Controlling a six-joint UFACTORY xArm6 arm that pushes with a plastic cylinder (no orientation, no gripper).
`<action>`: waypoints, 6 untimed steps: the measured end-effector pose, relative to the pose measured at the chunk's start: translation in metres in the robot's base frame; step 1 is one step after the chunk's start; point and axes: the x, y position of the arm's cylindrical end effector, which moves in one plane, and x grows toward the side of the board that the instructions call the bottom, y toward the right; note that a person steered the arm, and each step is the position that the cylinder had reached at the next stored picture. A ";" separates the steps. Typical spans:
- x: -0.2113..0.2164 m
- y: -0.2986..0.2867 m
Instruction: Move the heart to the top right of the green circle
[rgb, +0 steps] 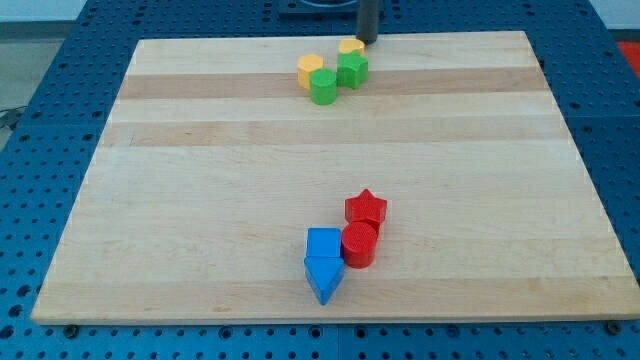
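Note:
The yellow heart (349, 46) lies near the board's top edge, partly hidden behind the green star (352, 69). The green circle (323, 87) sits just below and to the left of the star, touching it. A yellow hexagon (310, 69) touches the circle's upper left. My tip (367, 41) is at the board's top edge, right beside the heart's right side; whether it touches the heart I cannot tell. The heart is above and to the right of the green circle, with the star between them.
Near the view's bottom centre stands a second cluster: a red star (366, 208), a red circle (359, 243), a blue square (323, 243) and a blue triangle (324, 277). The wooden board (200, 200) lies on a blue perforated table.

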 end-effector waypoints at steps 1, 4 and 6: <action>0.011 -0.008; 0.072 -0.024; 0.063 -0.024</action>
